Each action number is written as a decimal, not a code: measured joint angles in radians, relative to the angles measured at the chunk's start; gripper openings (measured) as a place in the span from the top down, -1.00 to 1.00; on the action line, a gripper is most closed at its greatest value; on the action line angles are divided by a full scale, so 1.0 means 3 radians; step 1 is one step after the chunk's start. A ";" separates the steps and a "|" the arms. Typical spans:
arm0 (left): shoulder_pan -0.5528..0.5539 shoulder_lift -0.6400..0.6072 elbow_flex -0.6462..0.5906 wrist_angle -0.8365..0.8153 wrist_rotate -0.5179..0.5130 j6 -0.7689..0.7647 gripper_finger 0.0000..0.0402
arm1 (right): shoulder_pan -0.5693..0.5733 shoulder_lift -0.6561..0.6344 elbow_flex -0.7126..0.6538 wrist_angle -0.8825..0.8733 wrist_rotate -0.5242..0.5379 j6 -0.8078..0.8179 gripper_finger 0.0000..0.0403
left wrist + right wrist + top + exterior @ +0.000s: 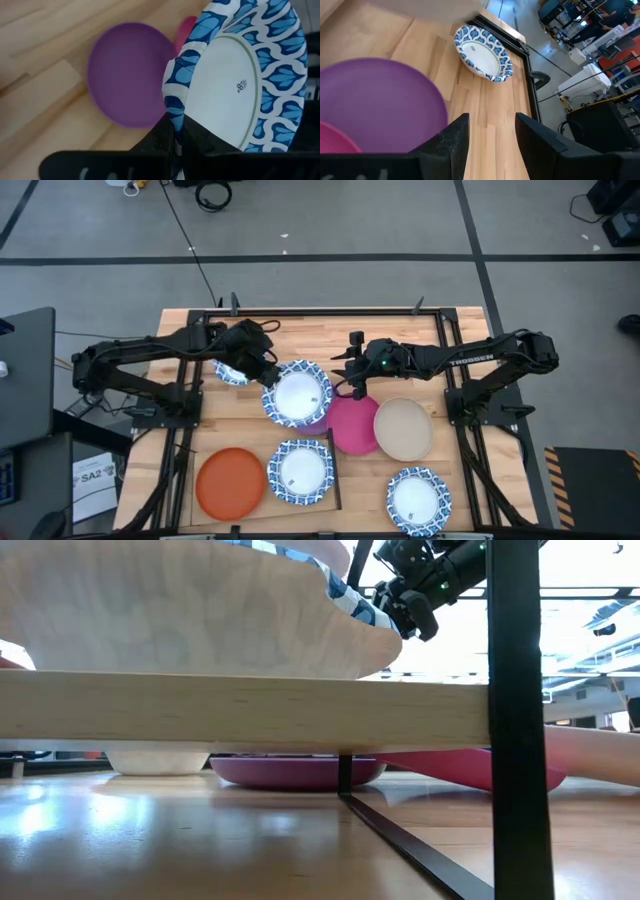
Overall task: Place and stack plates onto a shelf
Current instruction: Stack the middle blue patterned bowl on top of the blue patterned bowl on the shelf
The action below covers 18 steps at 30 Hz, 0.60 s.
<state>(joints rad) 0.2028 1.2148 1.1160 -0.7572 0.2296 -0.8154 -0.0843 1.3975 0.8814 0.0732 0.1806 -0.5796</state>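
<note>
My left gripper is shut on a white plate with a blue patterned rim and holds it above a purple plate. My right gripper hovers open over the purple plate and a magenta plate, with nothing between its fingers. The shelf is a pale panel near the front. An orange plate and a blue-rimmed plate lie flat on it. My left gripper pinches the blue-rimmed plate's rim between its two fingers, on the side nearest that arm. The fingers slant downward from the table's left. The plate is tilted and held clear above the purple plate.
A second blue-rimmed plate lies under my left arm near the far left. A beige plate sits to the right of the magenta one. A third blue-rimmed plate is at the front right. Black frame posts stand around the table.
</note>
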 joint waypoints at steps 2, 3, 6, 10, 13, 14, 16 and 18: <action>-0.0103 -0.0001 0.0119 -0.0072 0.0005 -0.0001 0.89 | 0.0000 0.0000 0.0000 -0.0011 0.0000 0.0002 0.18; -0.0162 -0.0001 0.0166 -0.0072 0.0005 -0.0001 0.89 | 0.0001 0.0000 0.0000 -0.0012 0.0000 0.0001 0.18; -0.0376 -0.0001 0.0247 -0.0114 0.0008 -0.0052 0.89 | 0.0000 0.0000 0.0000 0.0000 0.0000 0.0002 0.18; -0.0709 0.0000 0.0259 -0.0120 0.0012 -0.0204 0.89 | 0.0000 0.0000 0.0000 -0.0001 0.0000 0.0002 0.18; -0.0963 0.0007 0.0259 -0.0119 0.0012 -0.0257 0.89 | 0.0000 0.0000 0.0000 -0.0001 0.0000 0.0002 0.18; -0.1045 0.0021 0.0259 -0.0115 0.0009 -0.0300 0.89 | 0.0000 0.0000 0.0000 -0.0001 0.0000 0.0002 0.18; -0.1187 0.0038 0.0259 -0.0118 -0.0043 -0.0357 0.89 | 0.0000 0.0000 0.0000 -0.0001 0.0000 0.0002 0.18; -0.1332 0.0035 0.0248 -0.0079 -0.0153 -0.0448 0.89 | -0.0001 0.0000 0.0000 -0.0001 0.0000 0.0002 0.18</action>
<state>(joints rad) -0.1968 1.2252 1.1904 -0.7810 0.1837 -0.9498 -0.0845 1.3975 0.8814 0.0731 0.1806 -0.5789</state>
